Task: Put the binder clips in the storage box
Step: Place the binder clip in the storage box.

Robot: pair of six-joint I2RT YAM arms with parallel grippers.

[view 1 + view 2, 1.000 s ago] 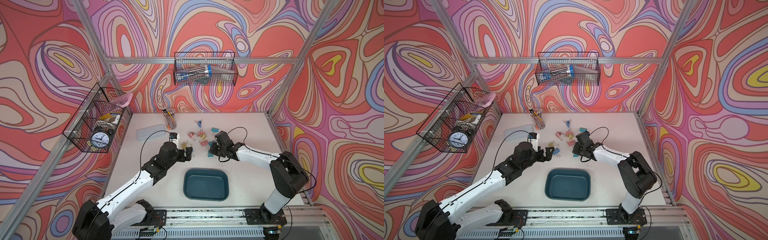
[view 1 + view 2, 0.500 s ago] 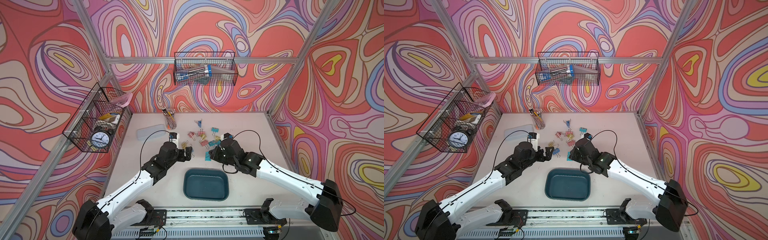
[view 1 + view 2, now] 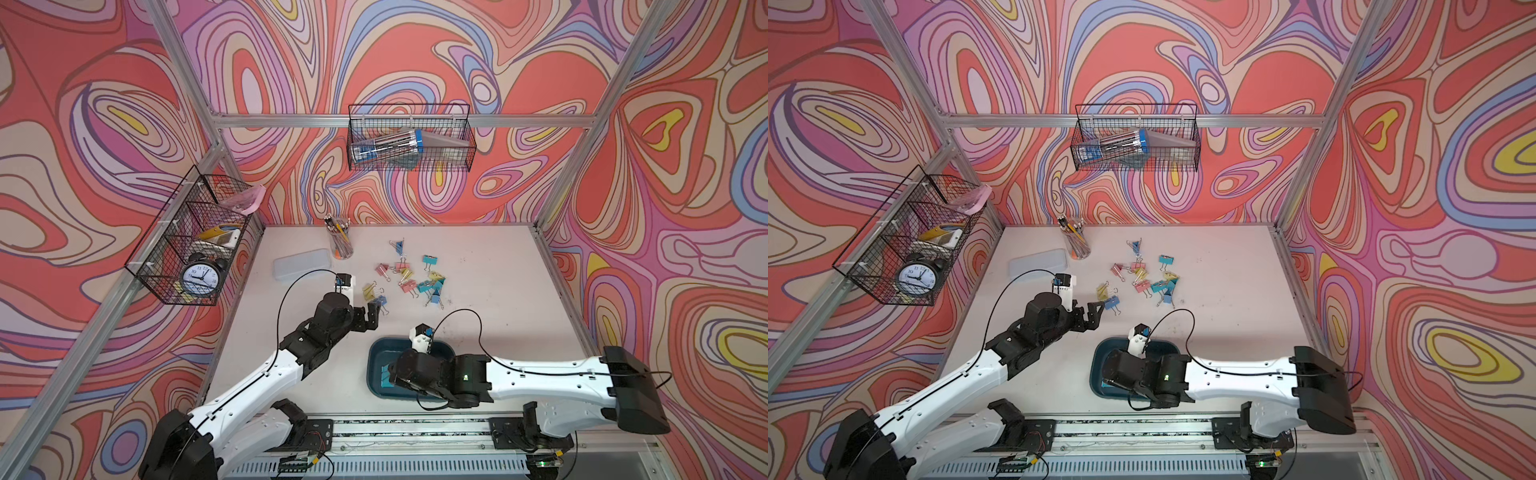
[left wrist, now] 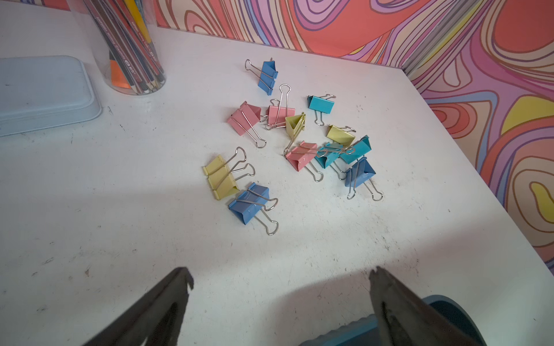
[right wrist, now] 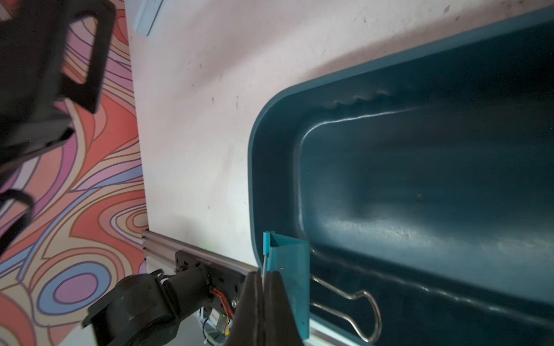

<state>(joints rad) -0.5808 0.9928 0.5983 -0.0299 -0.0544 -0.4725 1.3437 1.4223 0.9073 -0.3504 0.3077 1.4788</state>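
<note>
1. A wire basket (image 3: 166, 249) holding an alarm clock (image 3: 198, 277) hangs on the left wall. On the table near it lie a pale lidded case (image 3: 302, 263) and a clear cup of pencils (image 3: 341, 245).
2. The left gripper (image 4: 280, 278) is spread wide and grips nothing. Its tips are well above the table, short of a blue clip (image 4: 250, 202), which touches a yellow clip (image 4: 220, 176).
3. Beyond that pair, the other binder clips (image 3: 408, 285) lie scattered mid-table, several overlapping with their handles crossed.
4. The storage box (image 3: 374, 361) sits near the table's front edge. In both top views the right arm's wrist covers much of it.
5. The right gripper (image 5: 263, 280) is clenched on the wire handle of a teal clip (image 5: 289, 263), held over the box's rim.
</note>
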